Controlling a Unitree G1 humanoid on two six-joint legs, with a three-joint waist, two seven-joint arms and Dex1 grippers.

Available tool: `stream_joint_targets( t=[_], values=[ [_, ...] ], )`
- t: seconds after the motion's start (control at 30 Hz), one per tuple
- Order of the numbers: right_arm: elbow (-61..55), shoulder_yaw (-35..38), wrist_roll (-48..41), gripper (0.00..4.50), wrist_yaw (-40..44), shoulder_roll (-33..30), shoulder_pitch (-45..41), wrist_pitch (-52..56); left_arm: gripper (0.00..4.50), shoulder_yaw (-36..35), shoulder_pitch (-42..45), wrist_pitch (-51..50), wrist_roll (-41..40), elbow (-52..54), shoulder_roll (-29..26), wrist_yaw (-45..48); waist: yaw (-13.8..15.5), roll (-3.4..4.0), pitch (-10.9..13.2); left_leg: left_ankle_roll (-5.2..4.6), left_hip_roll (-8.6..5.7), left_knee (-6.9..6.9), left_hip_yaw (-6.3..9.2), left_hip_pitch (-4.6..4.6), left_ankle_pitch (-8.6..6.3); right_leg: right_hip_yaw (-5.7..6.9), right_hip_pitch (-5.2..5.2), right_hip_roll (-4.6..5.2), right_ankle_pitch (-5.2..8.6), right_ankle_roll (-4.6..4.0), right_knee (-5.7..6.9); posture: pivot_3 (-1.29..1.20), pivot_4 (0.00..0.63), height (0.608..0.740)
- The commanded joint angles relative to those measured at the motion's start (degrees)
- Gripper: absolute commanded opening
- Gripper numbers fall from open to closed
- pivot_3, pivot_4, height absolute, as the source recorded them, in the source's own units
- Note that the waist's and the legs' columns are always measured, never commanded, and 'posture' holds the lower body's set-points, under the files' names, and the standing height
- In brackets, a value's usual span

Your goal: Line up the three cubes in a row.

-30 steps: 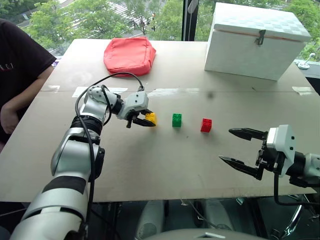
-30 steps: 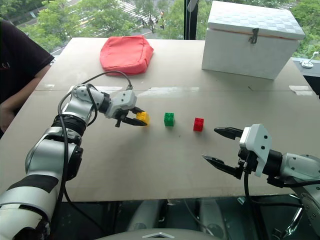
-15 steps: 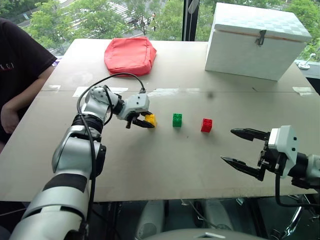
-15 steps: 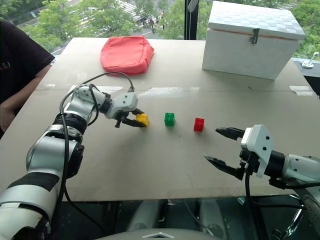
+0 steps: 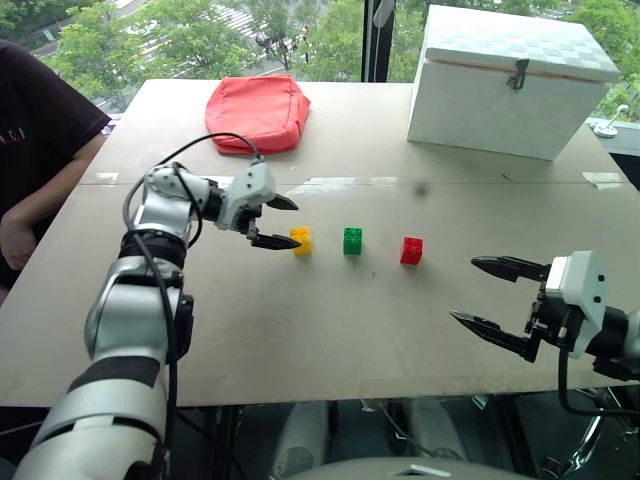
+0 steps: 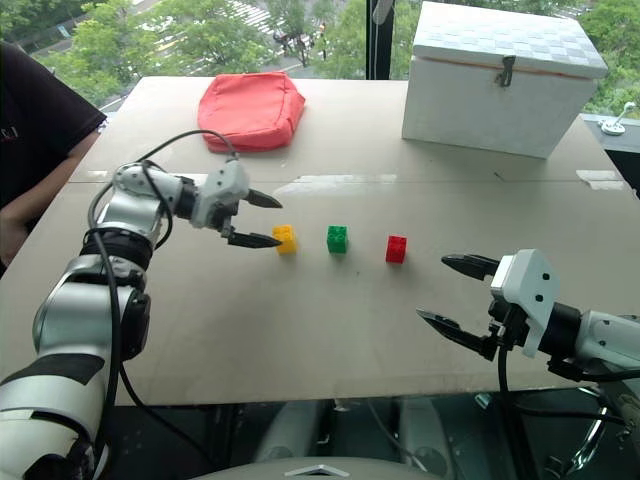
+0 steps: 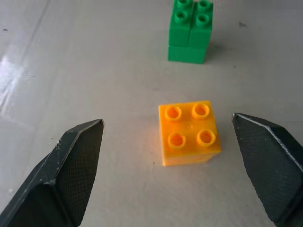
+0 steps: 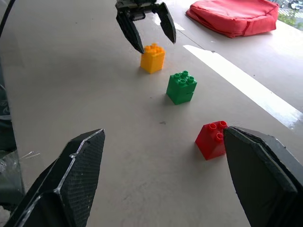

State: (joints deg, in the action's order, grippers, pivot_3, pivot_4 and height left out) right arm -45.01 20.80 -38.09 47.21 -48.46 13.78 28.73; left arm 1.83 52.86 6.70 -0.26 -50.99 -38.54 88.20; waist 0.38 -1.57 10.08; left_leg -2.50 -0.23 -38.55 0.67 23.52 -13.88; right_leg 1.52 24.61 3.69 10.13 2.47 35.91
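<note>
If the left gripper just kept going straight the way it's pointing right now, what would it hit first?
Most likely the yellow cube. The left gripper is open and aimed at it, with the cube between the lines of its two fingers. The green cube stands behind it in the same line, so it would come second.

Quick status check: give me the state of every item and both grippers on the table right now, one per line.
yellow cube: on the table, studs up, free, no finger touching.
green cube: upright, middle of the row.
red cube: upright, at the right end of the row.
left gripper: open, beside the yellow cube.
right gripper: open, holding nothing.
white box: lid shut, latch down.
red pouch: lying flat at the far side.
</note>
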Motion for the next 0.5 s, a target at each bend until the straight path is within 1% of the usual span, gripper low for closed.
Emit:
stream_joint_targets(
  t=[0.03,0.13,0.23,0.3,0.33,0.37,0.5],
  values=[
    [1.5,4.6,0.9,4.11,2.2,-0.8,2.4,-1.2,4.43,-8.7,-16.3,-17.6,-9.5,28.1,-2.9,-6.9,-0.6,0.02,0.0,0.0,0.03,0.07,-0.04,-0.04,0.0,-0.07,0.0,0.02,0.0,0.0,-0.03,0.0,0.15,0.74],
    [4.4,6.7,2.7,4.11,3.1,-0.7,4.4,-2.6,4.43,-16.1,-32.3,-29.9,-16.1,49.6,-3.0,-14.3,-0.8,0.02,0.0,0.01,0.04,0.06,-0.02,-0.07,-0.01,-0.09,-0.01,0.11,0.0,-0.01,-0.02,0.0,0.15,0.74],
    [8.1,8.5,4.8,4.11,4.8,0.0,6.5,-4.9,4.43,-22.8,-46.4,-37.2,-21.2,64.6,-1.3,-20.6,-0.2,0.03,0.0,0.02,0.07,0.07,0.0,-0.14,-0.02,-0.14,-0.07,0.36,0.11,-0.11,-0.08,0.0,0.15,0.74],
    [10.4,9.4,5.9,4.11,6.0,0.4,8.0,-6.6,4.43,-26.5,-53.9,-40.5,-23.9,70.7,0.1,-23.8,0.4,0.08,0.0,0.03,0.07,0.12,-0.04,-0.29,-0.02,-0.08,-0.15,0.39,0.26,-0.04,-0.08,0.0,0.15,0.74],
    [11.7,9.8,6.5,4.11,6.9,0.6,8.8,-7.6,4.43,-28.0,-57.5,-41.1,-24.7,72.7,0.5,-24.9,0.5,0.11,0.0,0.04,0.07,0.17,-0.07,-0.56,-0.03,-0.08,-0.39,0.4,0.29,-0.04,-0.1,0.0,0.15,0.74],
    [13.0,10.4,7.1,4.11,8.0,0.7,9.7,-8.8,4.43,-29.8,-61.5,-41.0,-25.2,74.2,1.0,-25.7,0.5,0.15,-0.1,0.04,0.08,0.21,-0.07,-0.74,-0.04,-0.09,-0.53,0.43,0.31,-0.04,-0.12,0.0,0.15,0.74],
    [17.3,12.4,8.7,4.11,11.1,1.4,12.6,-12.8,4.43,-35.0,-72.6,-38.9,-26.9,77.3,2.6,-27.4,0.6,0.22,-0.1,0.07,0.08,0.21,-0.02,-0.79,-0.06,-0.06,-0.58,0.43,0.32,-0.04,-0.12,0.0,0.15,0.74]
  ],
)
